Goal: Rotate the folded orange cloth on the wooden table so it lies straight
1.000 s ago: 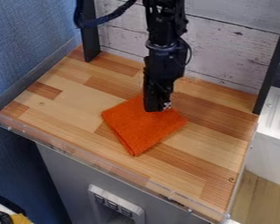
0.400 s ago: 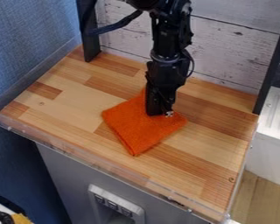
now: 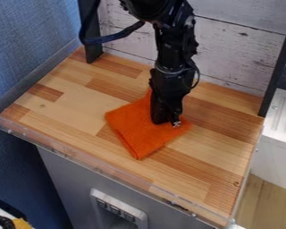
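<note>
Cloth on tabletop, wall panel behind, clear ledge in front

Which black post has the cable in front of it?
The black post by the blue wall: the cable crosses it, but not the other post.

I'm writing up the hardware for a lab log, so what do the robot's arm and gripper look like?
The arm is black, with chunky jointed segments, a thick dark cable looping off its upper part and a thinner one curving beside the lower part. The gripper is black too, with a small silvery patch near its tip.
</note>
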Available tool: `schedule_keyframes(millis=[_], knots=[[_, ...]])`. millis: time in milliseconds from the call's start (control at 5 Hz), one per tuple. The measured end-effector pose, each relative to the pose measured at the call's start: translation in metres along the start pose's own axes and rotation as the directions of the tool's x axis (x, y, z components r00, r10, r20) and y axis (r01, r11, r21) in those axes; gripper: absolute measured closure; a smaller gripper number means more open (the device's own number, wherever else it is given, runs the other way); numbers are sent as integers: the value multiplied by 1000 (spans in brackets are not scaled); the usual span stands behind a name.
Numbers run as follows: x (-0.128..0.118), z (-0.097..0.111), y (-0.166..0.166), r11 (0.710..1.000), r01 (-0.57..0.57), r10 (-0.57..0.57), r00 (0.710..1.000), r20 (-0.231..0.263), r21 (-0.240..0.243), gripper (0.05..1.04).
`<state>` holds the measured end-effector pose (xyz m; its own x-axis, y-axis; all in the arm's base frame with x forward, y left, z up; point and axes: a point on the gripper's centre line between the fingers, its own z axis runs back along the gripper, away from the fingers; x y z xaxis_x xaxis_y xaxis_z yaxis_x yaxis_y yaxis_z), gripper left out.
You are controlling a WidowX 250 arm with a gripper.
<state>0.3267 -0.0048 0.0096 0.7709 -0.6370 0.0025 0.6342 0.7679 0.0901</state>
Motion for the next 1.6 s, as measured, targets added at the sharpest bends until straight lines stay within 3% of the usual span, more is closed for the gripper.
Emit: schedule_keyframes(millis=[200, 600, 1000, 1400, 1600], knots=[[-2, 0, -4, 995, -97, 97, 995, 36, 1, 1025], [-6, -1, -10, 939, -340, 342, 938, 59, -51, 1025], [-11, -1, -18, 847, -518, 523, 853, 6, -118, 1025], [-14, 1, -20, 763, -636, 632, 771, -77, -117, 1025], [-15, 2, -24, 747, -658, 649, 753, -107, -99, 1025]])
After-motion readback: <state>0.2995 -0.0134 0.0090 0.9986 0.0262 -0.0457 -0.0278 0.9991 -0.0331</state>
